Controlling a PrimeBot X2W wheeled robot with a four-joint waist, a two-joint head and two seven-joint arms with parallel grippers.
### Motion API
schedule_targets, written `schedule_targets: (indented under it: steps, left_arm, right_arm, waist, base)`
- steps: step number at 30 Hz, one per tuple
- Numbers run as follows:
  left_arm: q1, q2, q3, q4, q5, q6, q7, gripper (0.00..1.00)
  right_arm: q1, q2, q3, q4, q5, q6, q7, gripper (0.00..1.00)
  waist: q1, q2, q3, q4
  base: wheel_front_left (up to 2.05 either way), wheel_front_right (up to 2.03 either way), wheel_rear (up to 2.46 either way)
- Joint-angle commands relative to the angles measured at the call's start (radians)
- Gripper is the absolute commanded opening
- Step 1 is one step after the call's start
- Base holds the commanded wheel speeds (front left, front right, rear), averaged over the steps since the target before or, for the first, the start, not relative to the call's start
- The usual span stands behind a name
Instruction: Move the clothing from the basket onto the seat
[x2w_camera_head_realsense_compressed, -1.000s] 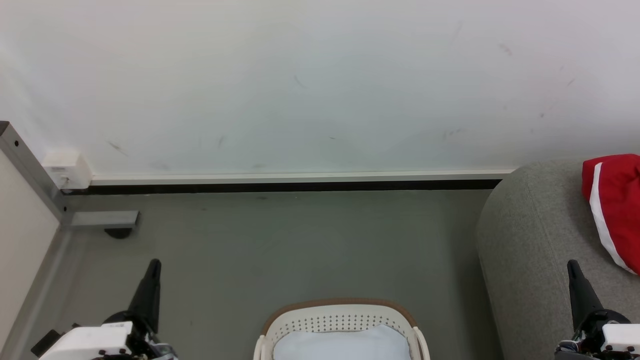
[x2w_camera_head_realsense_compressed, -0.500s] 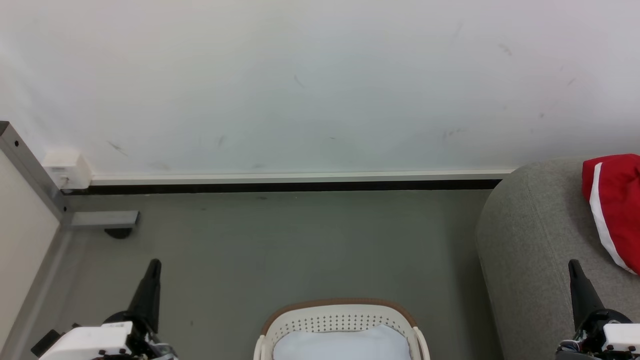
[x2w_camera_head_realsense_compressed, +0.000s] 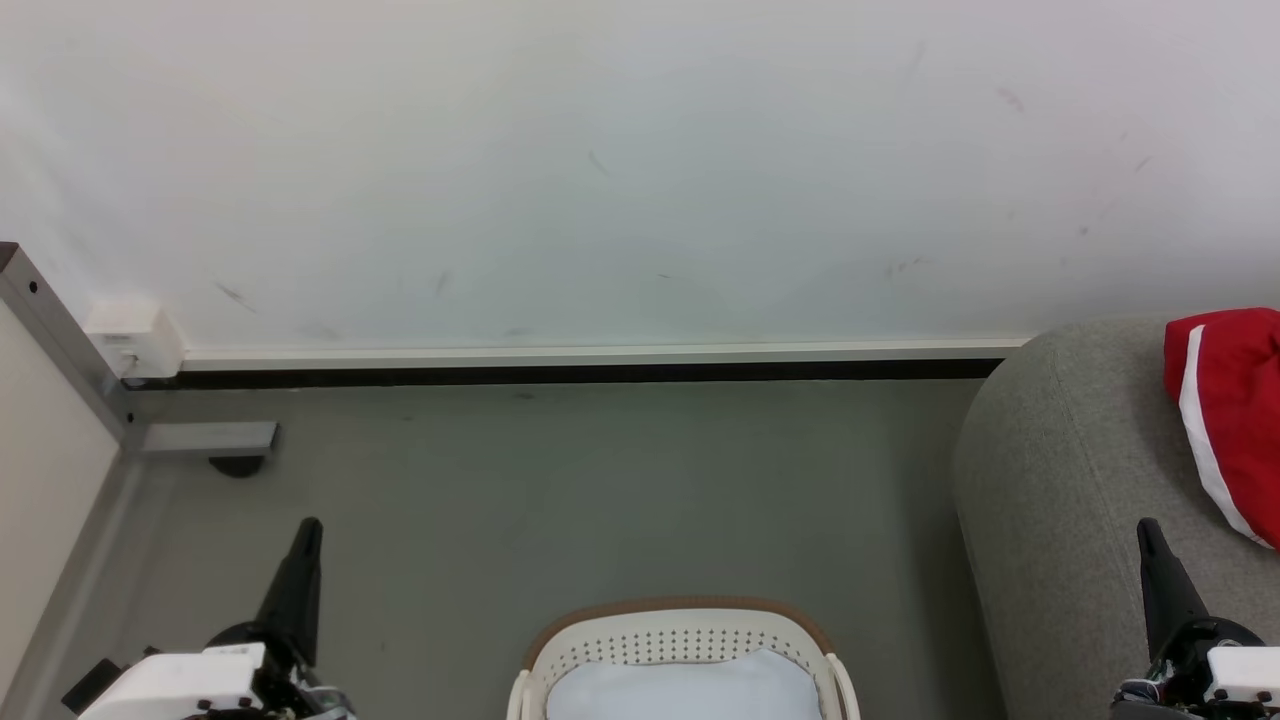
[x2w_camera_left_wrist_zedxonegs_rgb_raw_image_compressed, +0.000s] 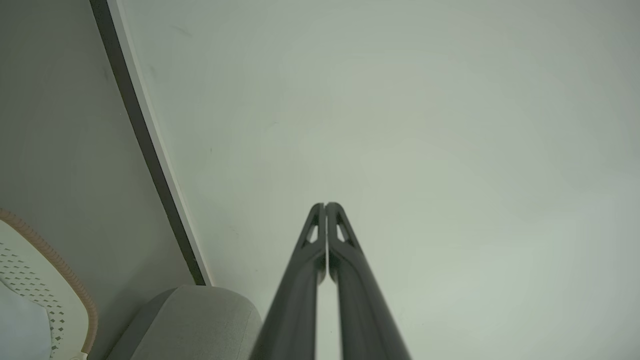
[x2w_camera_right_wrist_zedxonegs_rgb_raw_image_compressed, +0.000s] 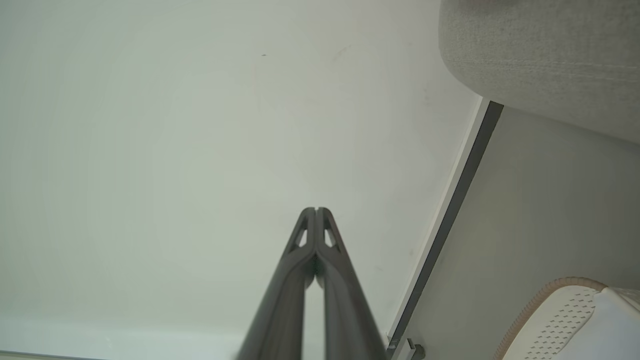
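A red garment with a white stripe, the clothing (x2w_camera_head_realsense_compressed: 1235, 410), lies on the grey seat (x2w_camera_head_realsense_compressed: 1060, 480) at the right edge of the head view. The white basket (x2w_camera_head_realsense_compressed: 680, 640) with its tan rim stands at the bottom centre; a pale lining shows inside it. My left gripper (x2w_camera_head_realsense_compressed: 310, 525) is shut at the lower left, over the floor and left of the basket. My right gripper (x2w_camera_head_realsense_compressed: 1145, 525) is shut at the lower right, over the seat and below the clothing. In the wrist views both the left gripper (x2w_camera_left_wrist_zedxonegs_rgb_raw_image_compressed: 325, 205) and the right gripper (x2w_camera_right_wrist_zedxonegs_rgb_raw_image_compressed: 316, 209) have fingertips pressed together, holding nothing.
A white wall with a dark skirting strip (x2w_camera_head_realsense_compressed: 560, 373) runs behind the grey floor (x2w_camera_head_realsense_compressed: 560, 480). A metal frame post (x2w_camera_head_realsense_compressed: 60, 340) with a foot (x2w_camera_head_realsense_compressed: 205, 440) and a small white box (x2w_camera_head_realsense_compressed: 135, 340) stand at the left.
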Motion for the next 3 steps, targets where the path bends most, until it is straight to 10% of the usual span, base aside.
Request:
schedule_targets:
  steps: [1, 3]
  left_arm:
    - [-0.008, 0.001, 0.003, -0.002, -0.012, -0.003, 0.003, 0.0]
    - [-0.008, 0.001, 0.003, -0.002, -0.012, -0.003, 0.003, 0.0]
  right_arm:
    - [-0.007, -0.007, 0.003, -0.004, 0.006, -0.002, -0.004, 0.0]
    - [-0.007, -0.009, 0.004, -0.004, 0.008, -0.002, -0.004, 0.0]
  waist:
    - [0.0, 0.0, 0.0, 0.0]
    - [0.0, 0.0, 0.0, 0.0]
  base:
    - [0.0, 0.0, 0.0]
    - [0.0, 0.0, 0.0]
